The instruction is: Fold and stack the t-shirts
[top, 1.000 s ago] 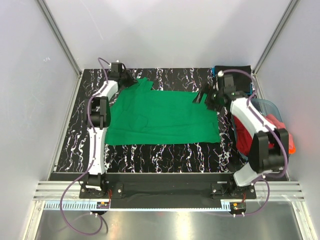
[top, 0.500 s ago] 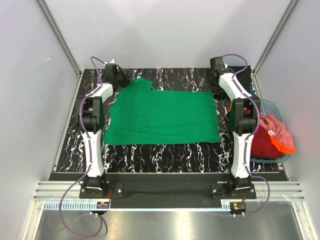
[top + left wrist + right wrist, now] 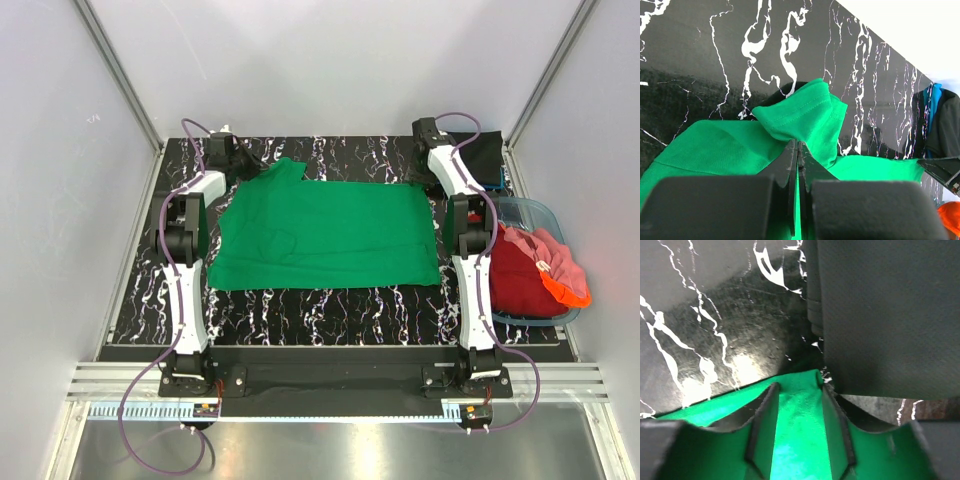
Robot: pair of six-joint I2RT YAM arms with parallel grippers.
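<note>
1. The left jaws are pressing together on a raised fold of the bright green t-shirt, pinching it at the sleeve near the far left corner of the desk.
2. The right jaws are standing apart, one on each side of the green t-shirt's far right corner. The cloth is lying flat between them, and they are not clamping it.
3. The green t-shirt is lying spread over the middle of the black, white-veined desk. It is mostly flat, with a few creases showing toward its left side.
4. A black t-shirt is sitting at the far right corner of the desk, just beside the right jaws. A strip of blue cloth is showing at its edge.
5. A clear plastic tub is resting at the desk's right edge. It is holding a maroon-red shirt and an orange shirt, both heaping above its rim.
6. The left arm and the right arm are both reaching out toward the far edge, one along each side of the green t-shirt.
</note>
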